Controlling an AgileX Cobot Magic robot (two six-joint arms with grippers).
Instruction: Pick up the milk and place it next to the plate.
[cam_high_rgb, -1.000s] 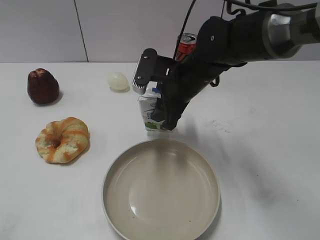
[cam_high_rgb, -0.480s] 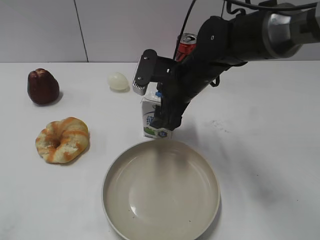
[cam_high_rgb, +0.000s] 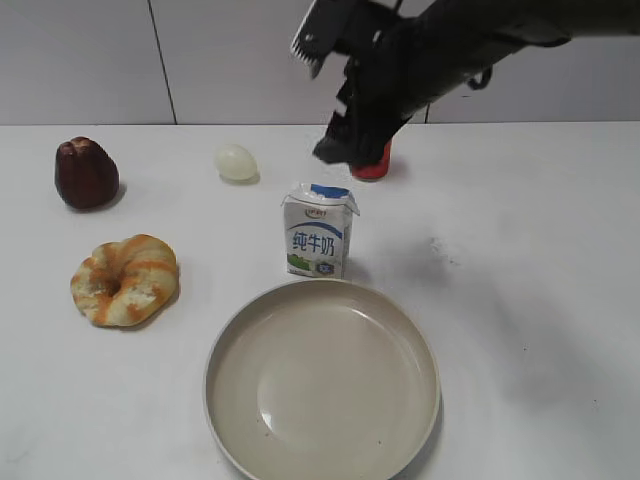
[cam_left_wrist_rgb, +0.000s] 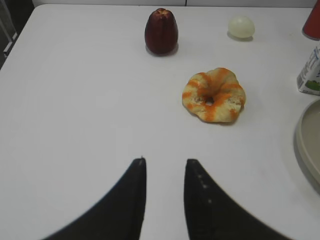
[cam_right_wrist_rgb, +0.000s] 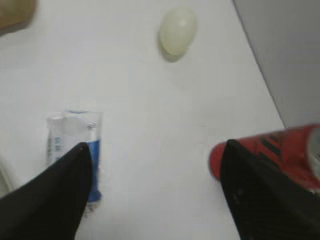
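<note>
So, milk (cam_high_rgb: 318, 230) upright on the tabletop (cam_high_rgb: 520, 260), just behind the plate (cam_high_rgb: 322, 380) rim, looks placed. Right gripper (cam_right_wrist_rgb: 155, 195) spread wide, empty, up above near the can (cam_high_rgb: 374, 163). Left gripper (cam_left_wrist_rgb: 164, 172) parted slightly, idle, holding nothing.

Right claw (cam_right_wrist_rgb: 155, 165) raised, jaws spread wide, left claw (cam_left_wrist_rgb: 164, 167) raised, jaws parted

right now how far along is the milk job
Looks essentially done: the milk stands upright on the table just behind the plate, free of any grip. The right gripper hangs open above it, holding nothing; the left gripper is empty over bare table. Nothing visible remains except parking the right arm.
</note>
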